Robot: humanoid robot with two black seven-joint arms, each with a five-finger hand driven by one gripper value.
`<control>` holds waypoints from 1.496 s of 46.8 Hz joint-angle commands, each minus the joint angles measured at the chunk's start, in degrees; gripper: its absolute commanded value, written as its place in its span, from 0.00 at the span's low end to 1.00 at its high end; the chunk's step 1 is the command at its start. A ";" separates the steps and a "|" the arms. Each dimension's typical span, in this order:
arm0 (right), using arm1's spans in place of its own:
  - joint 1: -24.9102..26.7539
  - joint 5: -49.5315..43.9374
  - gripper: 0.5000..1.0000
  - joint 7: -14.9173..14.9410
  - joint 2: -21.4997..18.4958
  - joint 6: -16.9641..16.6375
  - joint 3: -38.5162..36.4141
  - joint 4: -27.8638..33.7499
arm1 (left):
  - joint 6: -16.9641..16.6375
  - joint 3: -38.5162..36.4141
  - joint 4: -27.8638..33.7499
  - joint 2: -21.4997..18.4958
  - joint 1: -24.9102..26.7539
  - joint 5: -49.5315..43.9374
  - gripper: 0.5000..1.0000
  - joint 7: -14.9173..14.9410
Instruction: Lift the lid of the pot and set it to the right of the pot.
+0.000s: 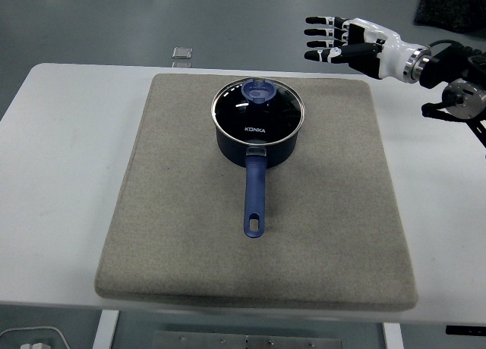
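Observation:
A dark blue pot (257, 136) with a long blue handle (254, 193) sits on a grey mat (182, 212), handle pointing toward me. A glass lid (258, 110) with a blue knob (258, 90) rests on the pot. My right hand (328, 39) is up in the air at the upper right, above the mat's far edge and to the right of the pot. Its fingers are spread, point left and hold nothing. The left arm is out of view.
The grey mat lies on a white table (53, 159). A small clear object (182, 54) lies beyond the table's far edge. Bare mat (342, 174) lies to the right of the pot.

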State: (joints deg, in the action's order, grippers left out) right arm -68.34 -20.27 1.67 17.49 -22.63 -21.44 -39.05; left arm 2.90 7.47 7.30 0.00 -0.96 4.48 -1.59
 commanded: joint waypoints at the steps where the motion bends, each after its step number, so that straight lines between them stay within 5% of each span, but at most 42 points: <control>1: -0.56 -2.58 0.86 0.00 -0.17 0.83 -0.01 -1.82 | 0.00 0.00 0.00 0.00 -0.01 0.00 1.00 0.00; 32: -8.73 -34.75 0.86 0.00 -1.32 4.00 8.86 -9.29 | 0.00 0.00 0.00 0.00 -0.01 0.00 1.00 0.00; 52: -15.15 -38.62 0.85 -0.09 -5.80 4.09 17.39 -9.29 | 0.00 0.00 0.00 0.00 -0.01 0.00 1.00 0.00; 70: -15.33 -45.83 0.84 -0.26 -8.35 6.72 20.21 -8.50 | 0.00 0.00 0.00 0.00 -0.01 0.00 1.00 0.00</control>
State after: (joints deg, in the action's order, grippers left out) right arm -83.82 -65.41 1.40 9.32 -16.85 -1.86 -47.74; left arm 2.90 7.47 7.29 0.00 -0.97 4.48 -1.57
